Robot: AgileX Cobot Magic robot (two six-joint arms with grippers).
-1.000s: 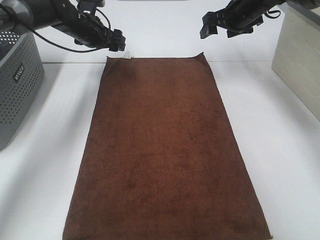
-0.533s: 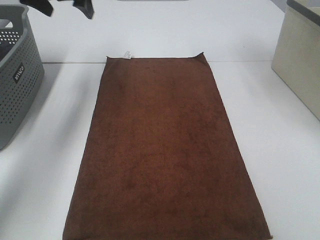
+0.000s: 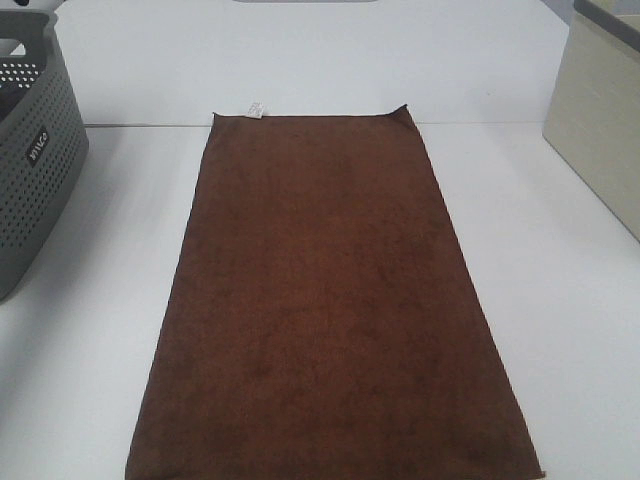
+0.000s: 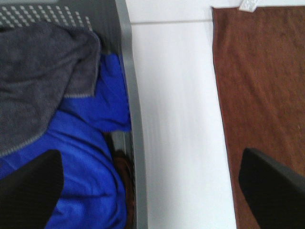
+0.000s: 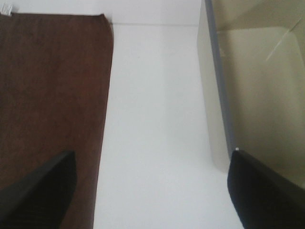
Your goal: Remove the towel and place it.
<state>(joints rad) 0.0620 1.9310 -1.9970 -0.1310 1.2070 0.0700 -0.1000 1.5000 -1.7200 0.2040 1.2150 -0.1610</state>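
The dark brown towel [image 3: 330, 310] lies spread flat on the white table, its small white tag [image 3: 256, 108] at the far left corner. Neither gripper shows in the exterior high view. In the left wrist view my left gripper [image 4: 152, 191] is open and empty, high over the grey basket's rim [image 4: 131, 119], and the towel's edge [image 4: 262, 95] runs beside one finger. In the right wrist view my right gripper [image 5: 152, 195] is open and empty above bare table, between the towel [image 5: 52, 86] and a beige box [image 5: 248, 95].
The grey perforated basket [image 3: 40, 170] stands at the left edge, holding a blue cloth [image 4: 90, 157] and a grey cloth [image 4: 38, 81]. The beige box [image 3: 600, 120] stands at the right edge. White table shows on both sides of the towel.
Both arms, which hung over the towel's far corners, have drawn out of the exterior high view. The left one went toward the basket. The towel has not moved.
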